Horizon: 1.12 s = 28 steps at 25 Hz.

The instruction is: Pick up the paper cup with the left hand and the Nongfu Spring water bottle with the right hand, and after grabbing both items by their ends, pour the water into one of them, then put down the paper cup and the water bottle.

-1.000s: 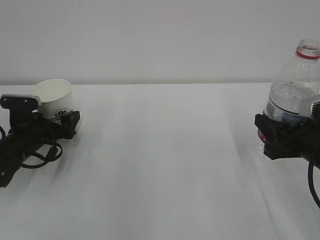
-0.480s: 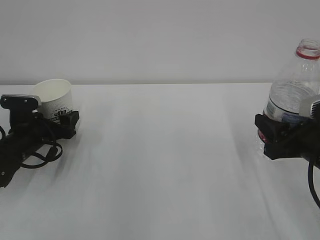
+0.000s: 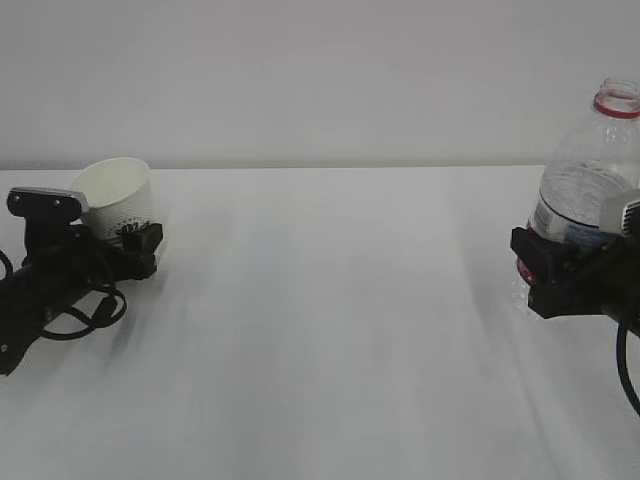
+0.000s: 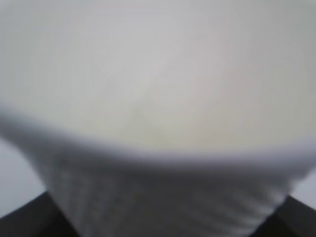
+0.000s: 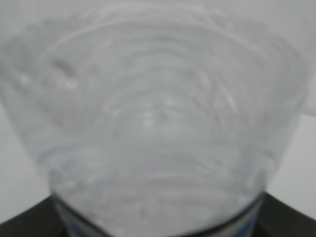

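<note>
The table (image 3: 330, 330), white and wide, fills the exterior view, and everything here is placed against it. At the table's far right edge stands the Nongfu Spring water bottle (image 3: 590, 180), upright, cap off, its red neck ring at the very top and the clear ribbed body rising well above the gripper around it. The right hand (image 3: 560, 272) has the bottle by its lower part, black jaws pressed to either side of the label band, clamped on it. The right wrist view is all bottle (image 5: 158, 128): blurred ribs and shine from edge to edge, dark jaw corners at the bottom left and right. The water cannot be made out for certain through that blur.

Over to the table's left edge now. The left hand (image 3: 125, 245) lies low along the surface, black arm and looped cables trailing off toward the left border, a grey plate sitting on top near the wrist. The paper cup (image 3: 115, 200) sits between its jaws, upright, its open mouth facing up, the dark logo on its side just above the black gripper block. The jaws are pressing on the cup's wall. The left wrist view gives only the cup (image 4: 158, 113), huge and out of focus, rim curving across, with black jaw corners at the two lower edges.
</note>
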Each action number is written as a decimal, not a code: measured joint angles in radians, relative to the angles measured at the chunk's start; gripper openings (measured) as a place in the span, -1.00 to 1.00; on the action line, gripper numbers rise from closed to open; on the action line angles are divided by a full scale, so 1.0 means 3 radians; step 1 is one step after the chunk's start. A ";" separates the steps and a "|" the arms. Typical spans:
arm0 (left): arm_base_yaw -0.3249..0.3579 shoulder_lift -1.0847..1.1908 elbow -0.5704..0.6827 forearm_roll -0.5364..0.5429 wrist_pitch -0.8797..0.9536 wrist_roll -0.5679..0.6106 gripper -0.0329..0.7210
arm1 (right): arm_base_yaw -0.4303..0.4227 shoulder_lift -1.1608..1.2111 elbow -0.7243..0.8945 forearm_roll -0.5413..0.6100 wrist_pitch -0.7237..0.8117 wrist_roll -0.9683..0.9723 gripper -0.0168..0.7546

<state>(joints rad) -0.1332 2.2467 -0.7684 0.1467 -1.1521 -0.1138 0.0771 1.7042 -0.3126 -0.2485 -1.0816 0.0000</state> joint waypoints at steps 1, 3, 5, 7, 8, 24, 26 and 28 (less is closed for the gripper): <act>0.0000 -0.0017 0.0000 0.0075 0.0006 0.0000 0.54 | 0.0000 0.0000 0.0000 0.0016 0.0000 0.0000 0.19; 0.0000 -0.0112 0.0000 0.0257 0.0012 0.0000 0.54 | 0.0000 0.0000 0.0000 0.0050 0.0000 0.0000 0.19; 0.0000 -0.0201 0.0000 0.0403 0.0012 0.0000 0.54 | 0.0000 0.0000 0.0000 0.0073 0.0000 0.0000 0.19; 0.0000 -0.0255 0.0000 0.0510 0.0012 0.0000 0.54 | 0.0000 0.0000 0.0000 0.0087 0.0000 0.0000 0.19; 0.0000 -0.0282 0.0000 0.0568 0.0012 0.0000 0.54 | 0.0000 0.0000 0.0000 0.0087 0.0000 0.0000 0.19; 0.0000 -0.0449 0.0000 0.1743 0.0012 -0.0806 0.54 | 0.0000 0.0000 0.0000 0.0156 0.0000 0.0000 0.19; 0.0000 -0.0449 0.0000 0.1907 0.0012 -0.0886 0.54 | 0.0000 0.0000 0.0000 0.0156 0.0000 0.0000 0.19; 0.0000 -0.0451 0.0000 0.2051 0.0012 -0.0950 0.54 | 0.0000 0.0000 0.0000 0.0156 0.0000 0.0000 0.19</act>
<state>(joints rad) -0.1332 2.1114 -0.7684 0.7620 -1.1485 -0.3987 0.0771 1.7042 -0.3126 -0.2017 -1.0816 0.0000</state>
